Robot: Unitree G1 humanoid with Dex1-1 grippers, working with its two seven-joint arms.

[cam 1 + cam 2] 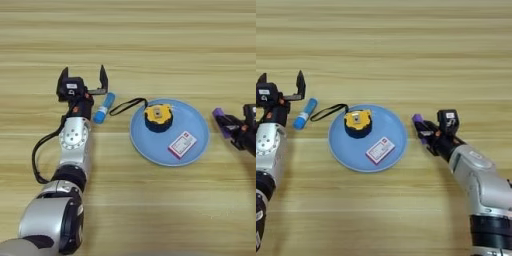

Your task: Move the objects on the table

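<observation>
Left tool (pixel 84 79): two black fingers spread wide apart, pointing toward the far side of the bench, nothing between them; it sits at the left of the scene on a silver forearm with a black cable looped beside it. Just right of this tool lies a blue tube with a white band (pixel 104 108), tilted, its upper end close to the right finger; whether the two touch cannot be told. Right tool (pixel 424 131): at the right of the scene, pointing left, fingers closed on a short purple stick (pixel 418 122), whose end projects past the fingertips toward the plate. Between the two tools lies a round blue plate (pixel 196 117), flat on the bench (pixel 150 40). On the plate's far-left part sits a yellow-and-black tape measure (pixel 158 117); its black wrist cord (pixel 125 106) runs off the plate rim leftward onto the wood, ending near the blue tube. On the plate's near-right part lies a small white card with red print (pixel 182 144), flat and angled. The purple stick is just beside the plate's right rim, apart from it.
</observation>
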